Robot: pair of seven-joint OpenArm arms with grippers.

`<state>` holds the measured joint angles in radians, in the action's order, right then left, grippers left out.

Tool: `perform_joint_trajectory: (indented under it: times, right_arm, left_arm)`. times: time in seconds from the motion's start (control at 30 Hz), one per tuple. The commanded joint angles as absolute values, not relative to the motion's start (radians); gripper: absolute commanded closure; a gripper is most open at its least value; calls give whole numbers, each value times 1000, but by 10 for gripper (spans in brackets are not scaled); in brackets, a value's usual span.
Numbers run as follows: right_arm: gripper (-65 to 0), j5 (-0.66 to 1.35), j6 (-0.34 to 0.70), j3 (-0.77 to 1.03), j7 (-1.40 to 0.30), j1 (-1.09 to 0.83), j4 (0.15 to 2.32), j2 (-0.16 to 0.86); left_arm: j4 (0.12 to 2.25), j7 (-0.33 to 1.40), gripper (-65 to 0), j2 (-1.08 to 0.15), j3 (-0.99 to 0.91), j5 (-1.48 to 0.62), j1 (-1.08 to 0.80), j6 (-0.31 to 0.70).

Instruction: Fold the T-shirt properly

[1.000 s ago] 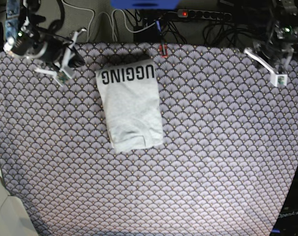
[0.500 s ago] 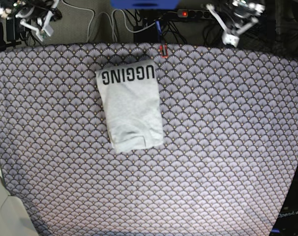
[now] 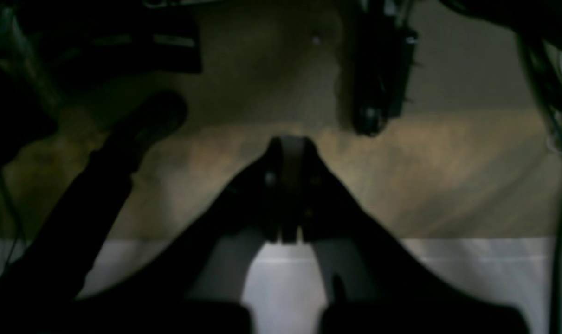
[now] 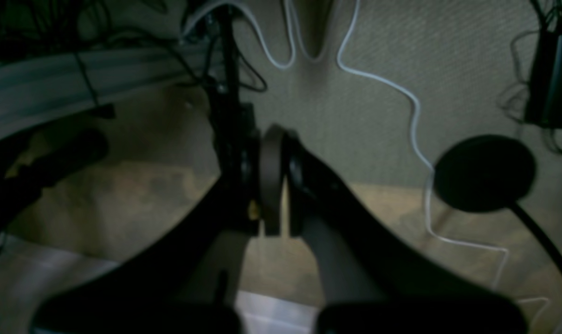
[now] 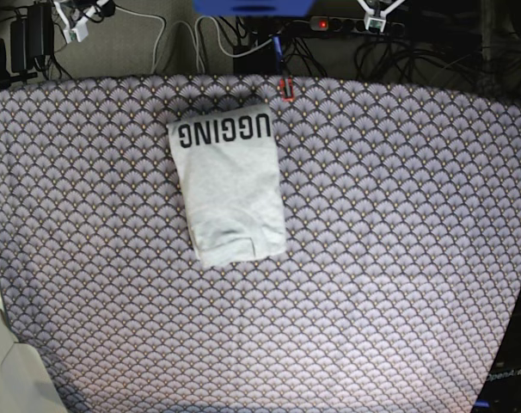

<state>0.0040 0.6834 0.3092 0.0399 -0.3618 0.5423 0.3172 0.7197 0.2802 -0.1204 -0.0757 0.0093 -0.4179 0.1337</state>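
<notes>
At the far left of the overhead view, past the back edge of the table, only the tip of the right gripper [image 5: 74, 19] shows beside a white cable [image 5: 160, 34]. Its own camera shows the two fingers pressed together with nothing between them, hanging over carpet and loose wires.

Moving right, the T-shirt [image 5: 230, 185] lies left of centre on the patterned cloth [image 5: 398, 258], near the back edge. It is already a compact upright rectangle with the black lettering [image 5: 223, 131] along its far end and a thicker, tucked lip at its near end. No arm touches it, and the fold looks finished or very close to it.

The shirt appears to be light, soft cotton: limp, likely to sag and spill open if lifted by one point, and unlikely to slide much on the textured cloth. If it needs tidying, the safest hold would be at the two near corners, pinching every layer at once, or a flat press along the near lip.

Further right, a small red thing [image 5: 285, 88] sits at the cloth's back edge, and a power strip [image 5: 355, 26] lies behind. Just above it sits the left gripper [image 5: 376, 12], well apart from the shirt; its wrist view shows the fingers closed and empty.
</notes>
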Motion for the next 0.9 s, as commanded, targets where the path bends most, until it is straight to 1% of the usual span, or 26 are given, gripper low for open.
perform_joint_trajectory:
  times: [0.0, 0.1, 0.2, 0.23, 0.33, 0.37, 0.43, 0.5, 0.53, 0.57, 0.63, 0.73, 0.87]
  right_arm:
    - [0, 13, 698, 314, 88, -361, 532, 326]
    - [0, 10, 698, 314, 130, -337, 492, 306]
    - [0, -41, 698, 303, 134, -283, 417, 292]
    - [0, -67, 662, 285, 136, -268, 389, 282]
    - [0, -166, 479, 214, 189, -229, 312, 239]
    - [0, -186, 430, 194, 219, -229, 294, 231]
    - [0, -232, 298, 153, 291, -225, 255, 205]
    - [0, -251, 163, 140, 334, -220, 216, 189]
    - [0, -251, 108, 139, 346, -206, 197, 177]
    - [0, -252, 76, 137, 346, -191, 177, 163]
    - [0, -249, 71, 143, 343, -170, 150, 148]
    - [0, -246, 53, 147, 344, -157, 148, 119]
    - [0, -225, -73, 165, 354, -163, 148, 104]
  left_arm:
    - [673, 257, -4, -107, -73, 7, -409, 143]
    - [496, 136, -4, -94, -73, 8, -340, 143]
    - [280, 31, -4, -79, -73, 8, -236, 142]
    - [220, 8, -4, -77, -73, 8, -206, 142]
    - [99, -58, -4, -74, -73, 8, -136, 142]
    - [87, -65, -4, -74, -73, 8, -125, 142]
    - [79, -71, -4, -81, -73, 8, -114, 140]
    - [82, -74, -4, -96, -73, 8, -113, 105]
    - [82, -77, -4, -105, -73, 8, -113, 58]
    - [82, -77, -4, -111, -73, 8, -113, 4]
    - [84, -79, -4, -119, -73, 8, -113, -62]
    - [82, -79, -4, -120, -71, 28, -91, -74]
    - [82, -81, -4, -114, -81, 116, -85, -77]
